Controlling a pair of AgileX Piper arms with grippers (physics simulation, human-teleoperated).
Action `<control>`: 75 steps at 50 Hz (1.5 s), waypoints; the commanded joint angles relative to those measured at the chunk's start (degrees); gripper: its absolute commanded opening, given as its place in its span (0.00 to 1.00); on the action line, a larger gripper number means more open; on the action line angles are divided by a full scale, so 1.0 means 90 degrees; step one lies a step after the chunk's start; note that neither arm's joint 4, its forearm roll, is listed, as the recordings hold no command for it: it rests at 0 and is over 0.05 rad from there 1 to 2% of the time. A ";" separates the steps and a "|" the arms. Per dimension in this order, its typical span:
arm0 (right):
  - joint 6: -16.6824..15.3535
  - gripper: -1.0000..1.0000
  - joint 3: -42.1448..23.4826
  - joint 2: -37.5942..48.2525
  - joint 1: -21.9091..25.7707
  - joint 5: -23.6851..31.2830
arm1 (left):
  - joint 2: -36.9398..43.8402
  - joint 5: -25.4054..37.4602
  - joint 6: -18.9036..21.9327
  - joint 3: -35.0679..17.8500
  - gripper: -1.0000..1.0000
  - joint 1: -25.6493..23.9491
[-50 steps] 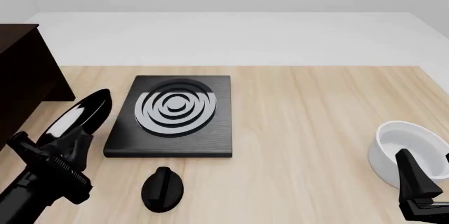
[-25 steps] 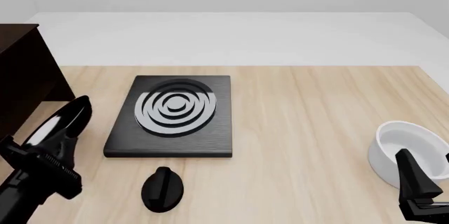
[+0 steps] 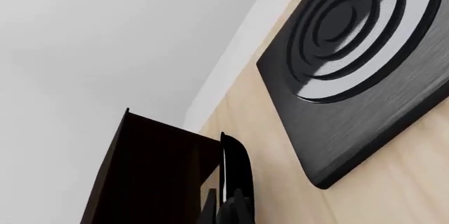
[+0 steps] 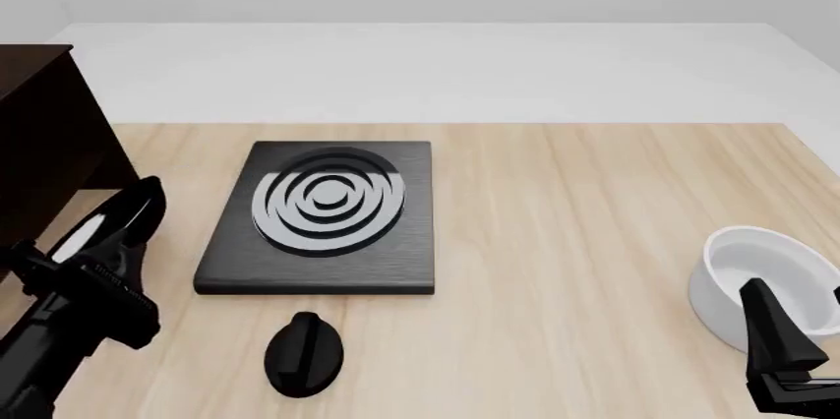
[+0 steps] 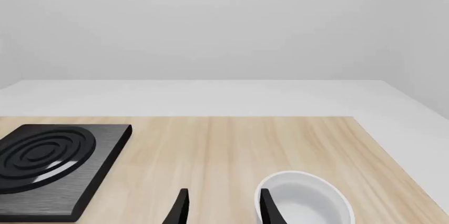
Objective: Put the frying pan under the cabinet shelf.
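Note:
The glossy black frying pan (image 4: 116, 220) hangs tilted on its edge above the table's left side, just right of the dark brown cabinet shelf (image 4: 42, 149). My left gripper (image 4: 94, 269) is shut on the pan's handle, which the fingers hide. In the left wrist view the frying pan (image 3: 236, 170) shows edge-on right beside the cabinet shelf (image 3: 151, 176). My right gripper (image 5: 223, 211) is open and holds nothing; it stays low at the front right (image 4: 785, 355), next to the white bowl.
A flat black stove plate (image 4: 322, 217) with silver rings lies right of the pan. A black oval knob (image 4: 305, 354) sits in front of it. The white bowl (image 4: 761, 281) stands near the right edge. Bare wood lies between plate and bowl.
My left arm has carried the pan to the left and slightly lower, toward the cabinet. Most of that shift came in the first half second. The right arm has not moved.

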 commanded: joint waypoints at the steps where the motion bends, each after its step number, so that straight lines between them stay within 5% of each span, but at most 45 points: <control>1: -0.0001 1.00 0.0000 -0.0001 -0.0001 0.0000 | 0.0348 -0.0178 0.0011 -0.0264 0.00 0.0139; 21: -0.0001 1.00 0.0000 -0.0002 0.0000 0.0000 | 0.0305 -0.0089 -0.0237 -0.0072 0.00 0.0700; 45: -0.0003 1.00 0.0000 0.0000 -0.0001 0.0000 | 0.1813 -0.0858 0.0015 -0.0170 0.00 0.1423; 59: -0.0002 1.00 0.0000 0.0000 0.0000 0.0000 | 0.1472 -0.0371 -0.0130 -0.0338 0.00 0.1860; 75: 0.0000 1.00 0.0000 0.0000 0.0000 0.0000 | 0.2761 -0.1511 0.0061 -0.0251 0.00 0.2247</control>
